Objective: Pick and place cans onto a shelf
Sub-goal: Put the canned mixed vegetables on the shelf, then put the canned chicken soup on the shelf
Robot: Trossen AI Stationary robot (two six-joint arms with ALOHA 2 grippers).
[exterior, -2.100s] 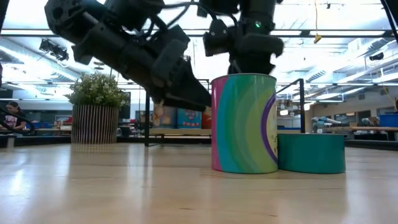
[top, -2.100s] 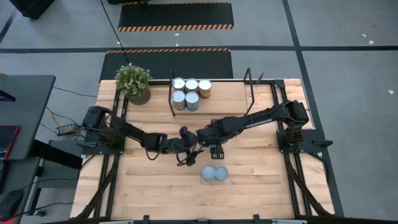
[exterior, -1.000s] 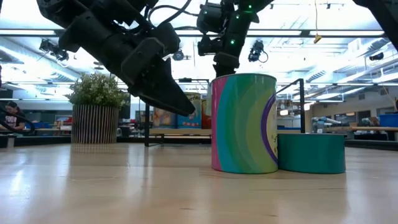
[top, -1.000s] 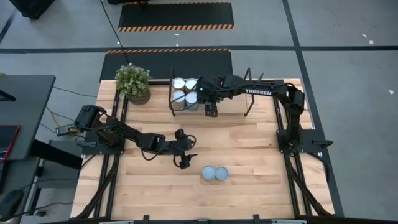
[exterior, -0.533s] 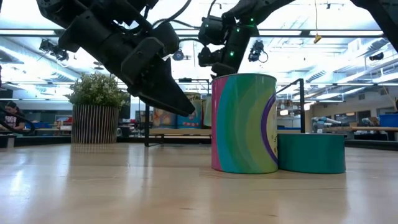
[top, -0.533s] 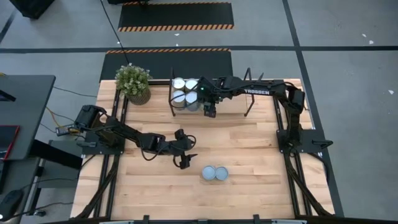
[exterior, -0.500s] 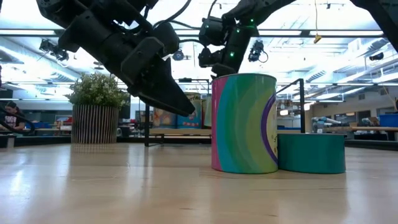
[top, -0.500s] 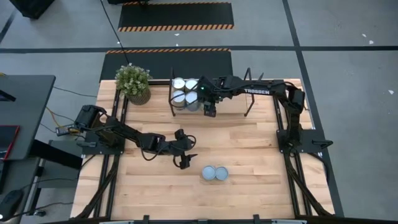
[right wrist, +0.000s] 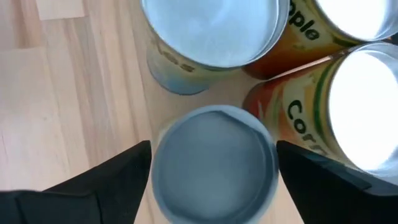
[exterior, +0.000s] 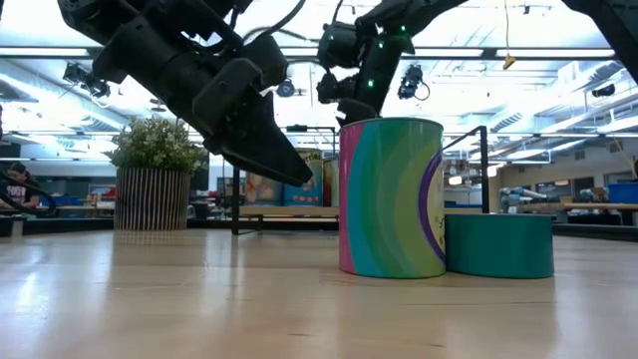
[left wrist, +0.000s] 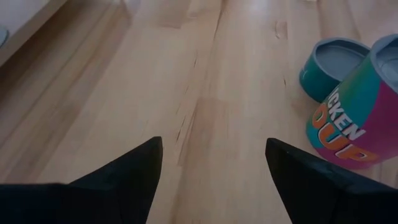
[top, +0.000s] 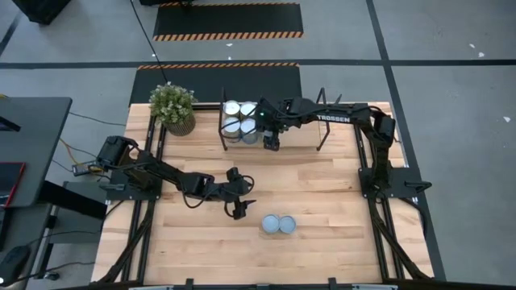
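- Nearest, two cans stand touching on the table (top: pixel 322 201): a tall rainbow can (exterior: pixel 391 197) and a short teal can (exterior: pixel 498 245) at its 3 o'clock.
- At their 10 o'clock the left gripper (top: pixel 239 208) hovers spread and empty.
- Farther, the right gripper (right wrist: pixel 211 180) hangs over the shelf (top: pixel 322 121), fingers spread either side of a grey-topped can (right wrist: pixel 214 162), not pinching it.
- Four cans (top: pixel 232 107) crowd the shelf's far-left end.

five cans (top: pixel 240 121) on the shelf (top: pixel 290 121) – two (top: pixel 278 224) upright on the tabletop.
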